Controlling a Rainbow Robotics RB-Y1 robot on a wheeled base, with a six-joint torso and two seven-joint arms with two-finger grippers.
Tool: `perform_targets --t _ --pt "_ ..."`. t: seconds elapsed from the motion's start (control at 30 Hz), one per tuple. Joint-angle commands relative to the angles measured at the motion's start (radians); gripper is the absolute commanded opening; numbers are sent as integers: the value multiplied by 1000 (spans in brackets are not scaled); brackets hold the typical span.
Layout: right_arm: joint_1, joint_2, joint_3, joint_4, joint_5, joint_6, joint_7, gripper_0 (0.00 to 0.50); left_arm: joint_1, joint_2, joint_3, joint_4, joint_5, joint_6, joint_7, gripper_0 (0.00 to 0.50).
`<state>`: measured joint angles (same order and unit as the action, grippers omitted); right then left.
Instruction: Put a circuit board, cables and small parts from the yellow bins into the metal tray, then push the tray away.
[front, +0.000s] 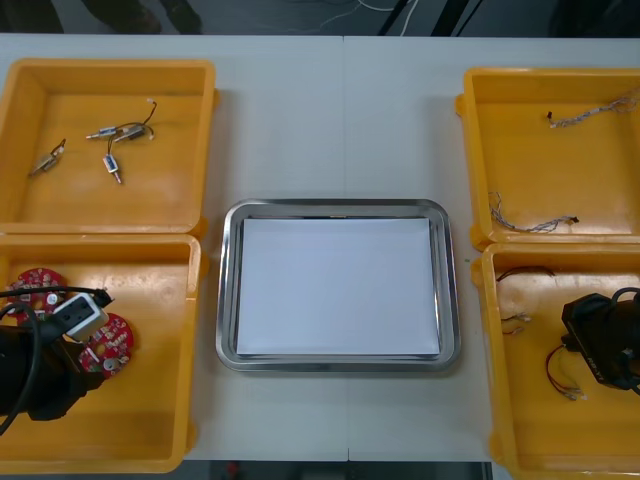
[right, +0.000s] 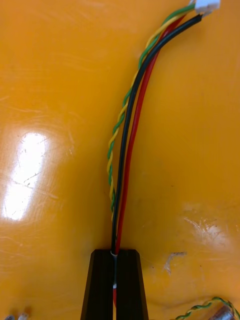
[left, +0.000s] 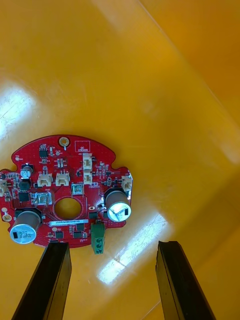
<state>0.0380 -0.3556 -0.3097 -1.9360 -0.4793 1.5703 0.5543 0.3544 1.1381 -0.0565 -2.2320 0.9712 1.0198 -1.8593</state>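
The right gripper (right: 115, 255) pinches a cable (right: 127, 135); the left gripper (left: 114, 245) is spread over a circuit board (left: 70, 180).
The right fingers close on its black, red and yellow-green strands, over the floor of the near right yellow bin (front: 560, 450). The left fingers stand wide apart just short of the board in the near left yellow bin (front: 150, 410), a 2nd board (front: 38, 285) beside it. The metal tray (front: 228, 290), white inside, lies between the bins.

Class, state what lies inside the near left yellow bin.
Two boards; the open left pincer hovers by one. The left arm hides some bin floor. The right pincer, in the near right bin, is shut on a cable.
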Motion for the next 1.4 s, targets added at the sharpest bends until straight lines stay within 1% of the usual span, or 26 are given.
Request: perform_targets --t 0.03,0.17,0.3,0.33,0.5,0.57,0.7,0.8,0.9,0.97,1.0,1.17,1.27,1.33,1.4 --pt "26 17 -6 -28 -8 -4 -24 0 -12 42 -49 26 -17 -49 -72 500" --pt "17 6 -40 -72 -16 54 -19 0 -17 45 -59 37 -25 -53 -75 500" --pt "17 -33 -72 -138 -42 108 -22 0 -25 45 -71 48 -31 -58 -77 500" --pt "16 -46 -85 -150 -55 122 -24 0 -29 45 -77 51 -32 -61 -77 500" --pt "17 -105 -118 -196 -67 175 -21 0 -46 45 -91 64 -40 -64 -77 500" --pt "16 -141 -126 -219 -74 201 -16 0 -57 45 -100 71 -42 -64 -77 500" --pt "14 -194 -126 -250 -99 237 -5 0 -72 45 -120 84 -43 -78 -77 500" --pt "13 -255 -126 -268 -180 257 3 0 -87 46 -140 100 -46 -92 -78 500" --pt "13 -293 -128 -287 -232 271 12 0 -94 45 -144 103 -48 -90 -77 500" --pt "13 -335 -128 -316 -278 280 19 0 -97 45 -152 106 -49 -92 -78 500" --pt "13 -345 -128 -322 -292 281 21 0 -97 45 -152 107 -49 -93 -77 500" --pt "8 -425 -126 -383 -420 281 39 0 -100 49 -161 120 -54 -110 -78 500" --pt "6 -462 -126 -406 -469 280 53 0 -100 51 -163 124 -55 -110 -78 500" --pt "-3 -499 -123 -425 -519 281 82 0 -100 51 -163 124 -57 -110 -78 500" --pt "-12 -536 -118 -431 -565 281 148 0 -100 51 -166 129 -57 -110 -78 500"
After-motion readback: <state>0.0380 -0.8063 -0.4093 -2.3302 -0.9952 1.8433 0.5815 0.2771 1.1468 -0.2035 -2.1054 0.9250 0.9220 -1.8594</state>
